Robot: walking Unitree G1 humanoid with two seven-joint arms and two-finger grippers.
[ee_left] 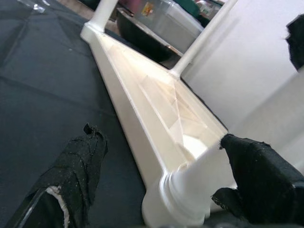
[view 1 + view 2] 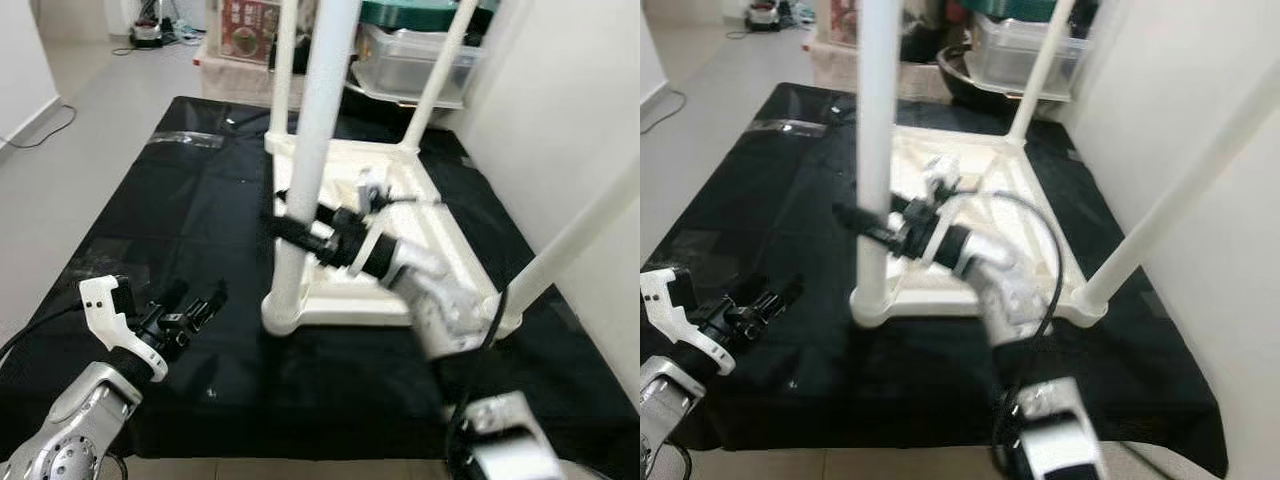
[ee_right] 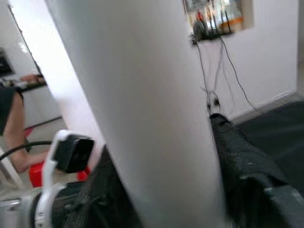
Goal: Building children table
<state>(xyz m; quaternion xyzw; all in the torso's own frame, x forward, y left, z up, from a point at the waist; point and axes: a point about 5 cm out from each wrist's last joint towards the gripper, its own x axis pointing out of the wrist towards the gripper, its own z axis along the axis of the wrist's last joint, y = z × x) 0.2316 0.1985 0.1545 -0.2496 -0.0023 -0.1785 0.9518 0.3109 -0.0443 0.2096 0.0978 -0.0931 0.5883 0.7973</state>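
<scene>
- Black mat (image 2: 150,200) on a worktable, white table (image 2: 345,290) upside down.
- Our right pincer (image 2: 290,228) is clamped on the near leg (image 2: 310,150) — a careless twist could loosen it.
- Our left pincer (image 2: 190,310) hangs apart, bracing nothing.

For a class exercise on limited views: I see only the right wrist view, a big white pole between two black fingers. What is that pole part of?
Observer: It is a leg of a white table lying upside down on a black mat.
Operator: Where on the leg is my claw?
Observer: The right claw clamps it low, above its socket at the table's near corner.
Operator: And the left claw?
Observer: The left claw hovers open over the mat, apart from that leg.
</scene>
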